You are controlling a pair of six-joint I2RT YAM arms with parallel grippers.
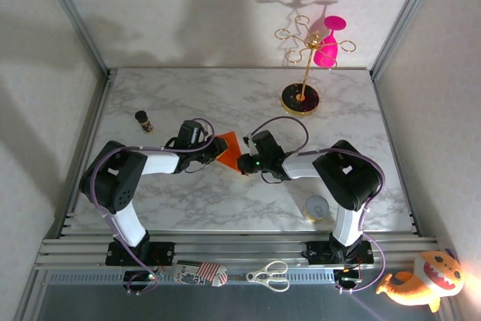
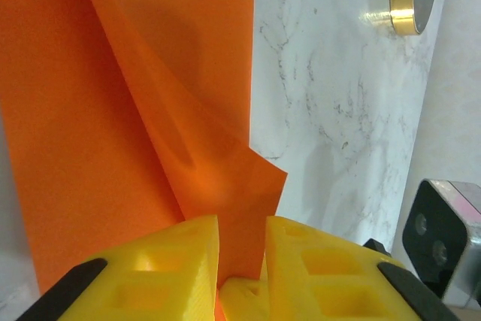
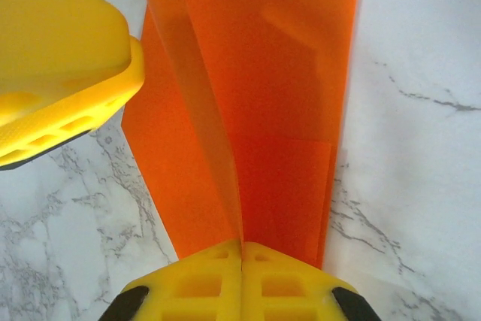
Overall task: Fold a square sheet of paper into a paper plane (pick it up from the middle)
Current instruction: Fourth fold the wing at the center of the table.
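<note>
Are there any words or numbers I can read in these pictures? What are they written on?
No words, numbers or signs can be read here.
Small bottle: its label is too small to read.
Striped pouch: any print on it is too small and blurred to read.
Orange paper: plain, no writing on it.

A gold stand (image 1: 301, 100) with a pink glass (image 1: 328, 50) blocks the table's (image 1: 188, 95) far right corner. The far left lies open past a small bottle (image 1: 143, 120).
</note>
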